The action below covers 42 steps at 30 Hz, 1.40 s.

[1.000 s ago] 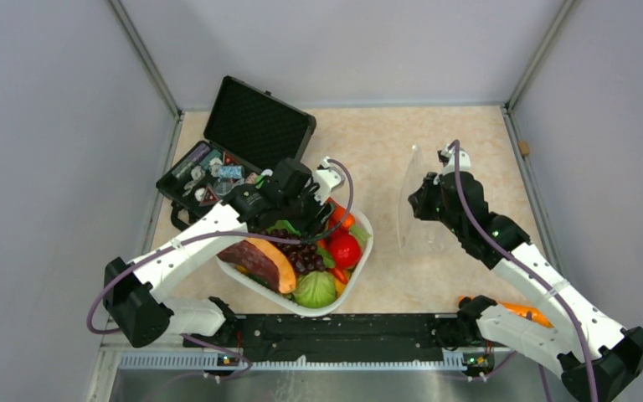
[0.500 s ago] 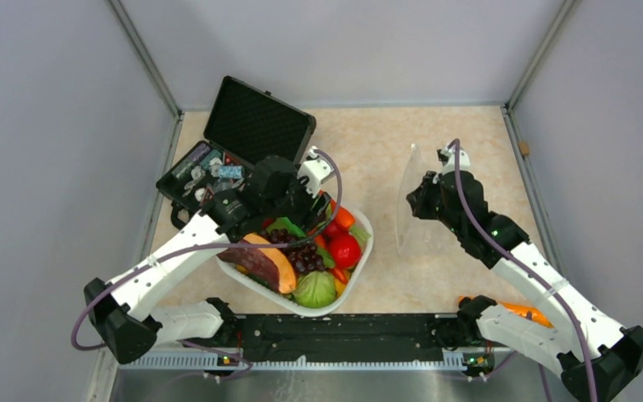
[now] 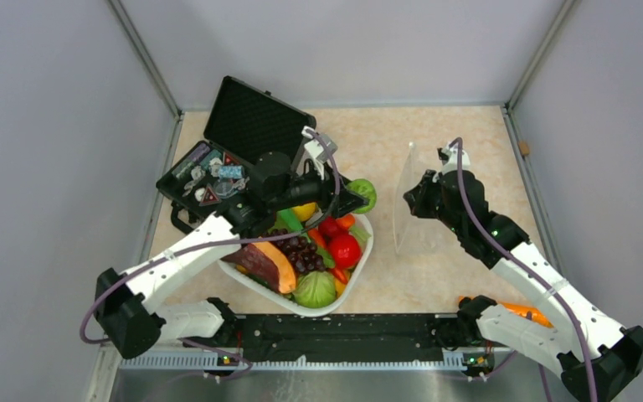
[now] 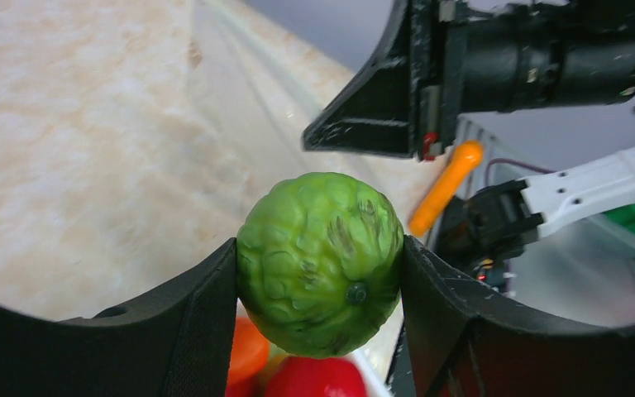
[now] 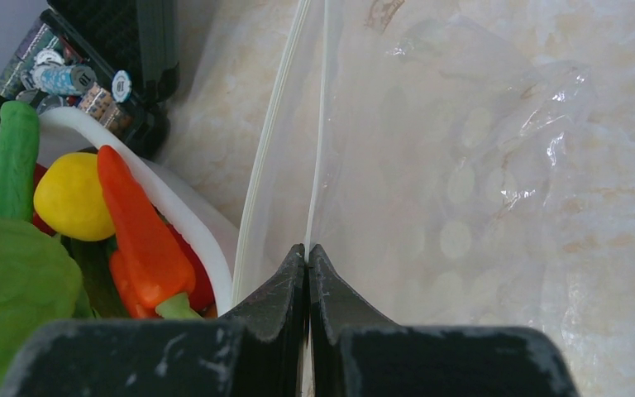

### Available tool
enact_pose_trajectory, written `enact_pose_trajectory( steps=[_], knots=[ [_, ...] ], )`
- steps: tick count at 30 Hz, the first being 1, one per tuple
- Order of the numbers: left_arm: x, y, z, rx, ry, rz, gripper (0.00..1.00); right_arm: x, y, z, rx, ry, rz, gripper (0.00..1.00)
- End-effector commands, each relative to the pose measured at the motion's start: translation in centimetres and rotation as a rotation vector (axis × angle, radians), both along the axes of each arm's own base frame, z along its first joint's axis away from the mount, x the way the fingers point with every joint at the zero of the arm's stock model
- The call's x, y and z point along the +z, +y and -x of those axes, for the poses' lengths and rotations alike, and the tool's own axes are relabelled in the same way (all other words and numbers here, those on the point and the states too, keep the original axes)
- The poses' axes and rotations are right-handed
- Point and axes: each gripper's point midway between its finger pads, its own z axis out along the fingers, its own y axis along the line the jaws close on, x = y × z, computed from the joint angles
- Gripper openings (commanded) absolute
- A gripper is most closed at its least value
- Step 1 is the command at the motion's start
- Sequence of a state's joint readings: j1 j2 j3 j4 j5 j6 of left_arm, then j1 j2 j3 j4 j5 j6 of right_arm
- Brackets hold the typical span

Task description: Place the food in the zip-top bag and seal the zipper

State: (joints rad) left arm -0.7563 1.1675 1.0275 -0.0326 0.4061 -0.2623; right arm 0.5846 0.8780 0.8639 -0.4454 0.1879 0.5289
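Observation:
My left gripper (image 3: 357, 198) is shut on a small bumpy round green fruit (image 3: 362, 193), held in the air above the right rim of the white basket (image 3: 362, 249). The left wrist view shows the fruit (image 4: 320, 260) clamped between both fingers. The clear zip-top bag (image 3: 403, 213) stands on edge just to the right, its mouth facing the fruit. My right gripper (image 5: 307, 252) is shut on one lip of the zipper (image 5: 322, 124); the other lip (image 5: 271, 132) hangs apart, so the mouth is open. A red tomato (image 3: 345, 249), a yellow lemon (image 5: 70, 196) and a green pod (image 5: 12, 157) lie in the basket.
The basket also holds a papaya slice (image 3: 264, 261), dark grapes (image 3: 301, 251) and a green cabbage-like piece (image 3: 315, 289). An open black case (image 3: 243, 138) stands behind it at the left. An orange carrot (image 3: 526, 311) lies by the right arm's base.
My left gripper has risen out of the basket with the green fruit and swung right toward the bag's mouth. The right gripper has held the bag in place.

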Motion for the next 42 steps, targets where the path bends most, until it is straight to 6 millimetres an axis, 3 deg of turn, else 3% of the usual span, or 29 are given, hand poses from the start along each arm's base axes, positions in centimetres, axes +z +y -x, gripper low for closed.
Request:
enact_pose_trajectory(
  steps=[1,7,12,17,22,29,42],
  knots=[
    [5.7,-3.9,2.1,-0.230,-0.006,0.257,0.22,1.7,0.9,-0.1,0.013,-0.045,-0.068,0.00],
    [5.5,-6.2,2.8,-0.330,0.049,0.332,0.23,1.8,1.0,-0.2,0.008,-0.048,-0.089,0.00],
    [5.3,-7.8,4.7,-0.437,0.030,0.372,0.27,1.7,1.2,-0.1,0.014,-0.045,-0.099,0.00],
    [3.0,-9.5,5.0,-0.490,0.068,0.333,0.27,2.0,1.2,0.0,0.016,-0.048,-0.109,0.00],
    [0.0,-9.7,3.2,-0.388,0.056,0.231,0.26,2.8,1.0,0.3,0.013,-0.059,-0.119,0.00],
    [-1.3,-10.2,2.7,-0.351,0.056,0.204,0.26,3.5,0.8,0.6,0.011,-0.072,-0.135,0.00],
    [-0.3,-9.0,1.5,-0.220,0.014,0.251,0.26,3.7,-0.3,0.7,-0.057,-0.056,-0.143,0.00]
  ],
)
